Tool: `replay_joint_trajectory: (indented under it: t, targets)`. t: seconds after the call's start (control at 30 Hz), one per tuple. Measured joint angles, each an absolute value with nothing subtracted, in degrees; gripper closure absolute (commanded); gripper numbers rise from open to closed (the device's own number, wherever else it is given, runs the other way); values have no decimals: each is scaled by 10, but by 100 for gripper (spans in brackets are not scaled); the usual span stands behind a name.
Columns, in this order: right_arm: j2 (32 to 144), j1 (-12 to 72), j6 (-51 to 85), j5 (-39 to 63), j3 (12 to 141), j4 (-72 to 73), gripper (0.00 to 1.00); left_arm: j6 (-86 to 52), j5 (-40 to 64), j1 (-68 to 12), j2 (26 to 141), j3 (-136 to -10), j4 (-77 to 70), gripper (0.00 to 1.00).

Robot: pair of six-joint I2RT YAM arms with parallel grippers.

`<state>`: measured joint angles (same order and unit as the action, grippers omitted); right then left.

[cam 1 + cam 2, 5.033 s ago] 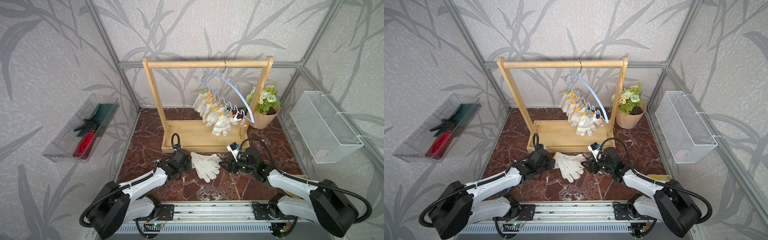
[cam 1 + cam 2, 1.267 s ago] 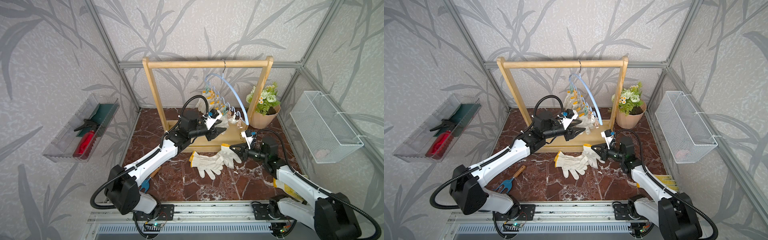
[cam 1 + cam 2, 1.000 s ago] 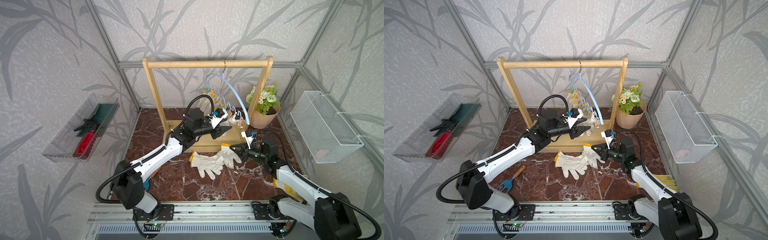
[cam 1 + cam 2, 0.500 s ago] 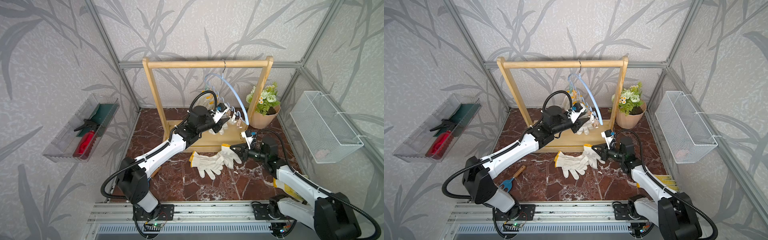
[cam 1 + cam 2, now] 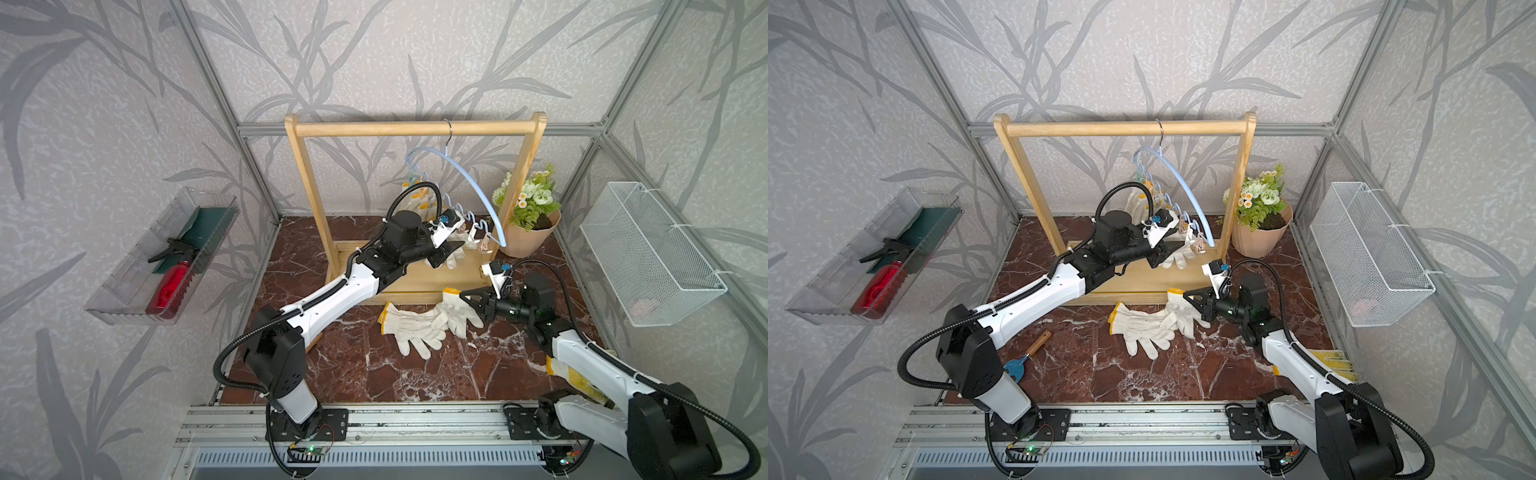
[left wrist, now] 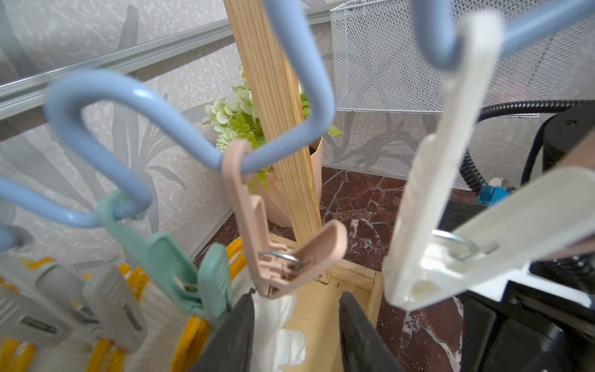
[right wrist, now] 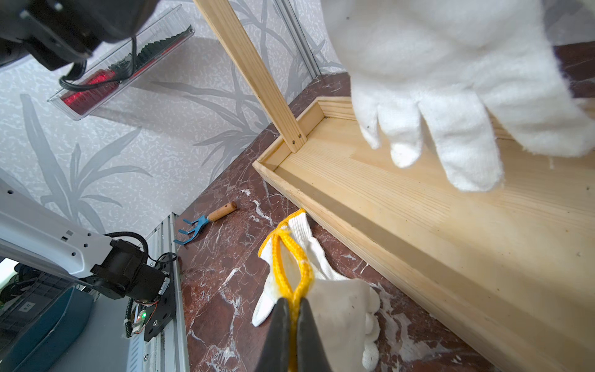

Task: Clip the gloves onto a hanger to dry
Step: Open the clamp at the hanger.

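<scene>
Yellow glove (image 5: pixel 1336 360): mostly covered by the right arm at the near right; only an edge is seen.
Hand rake (image 5: pixel 1027 352): laid on the floor (image 5: pixel 374 374) near the left arm's base.
Right arm: stretched low over the floor from the near right corner, with the wrist level and pointed left.
Right gripper (image 7: pixel 291 304): pressed together on the yellow cuff edge of the held glove (image 5: pixel 457 309).
Held glove: the cuff is raised and turned toward the rack (image 5: pixel 415 128). The long axis runs downward, and the fingers hang lowest, touching the loose glove (image 5: pixel 409 328).
Loose glove: laid flat just in front of the rack's base, cuff pointed left, fingers pointed near-right.
Left arm: reached far forward, forearm sloped upward, wrist set among the clips.
Left gripper (image 5: pixel 451 254): jaws are spread part way and nothing is pinched. One tip is just under the pink clip (image 6: pixel 283 257).
Hung gloves (image 6: pixel 151 309): clipped by the cuffs, fingers down, long axis upright. They are largely covered by the left wrist in both top views, so no count can be made.
Hanger (image 5: pixel 467 180): blue, with a wavy lower bar, hooked on the rack's top bar.
White clip (image 6: pixel 431 232): blurred close to the lens.
Flowerpot (image 5: pixel 530 239): behind the rack's right post.
Wire basket (image 5: pixel 648 253): fixed on the right wall.
Tray (image 5: pixel 124 291): fixed on the left wall.
</scene>
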<state>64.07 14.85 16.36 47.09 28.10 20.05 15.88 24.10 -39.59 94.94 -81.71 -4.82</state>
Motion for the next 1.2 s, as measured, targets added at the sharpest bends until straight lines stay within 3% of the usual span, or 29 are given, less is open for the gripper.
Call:
replay_joint_trajectory:
  t: [0.9,1.2]
  targets:
    - [641,146,162,474,281,201,100,121,265,-396,971,-844,-114,57]
    - [641,145,162,476,281,201,100,110,272,-396,971,-844,-119,71]
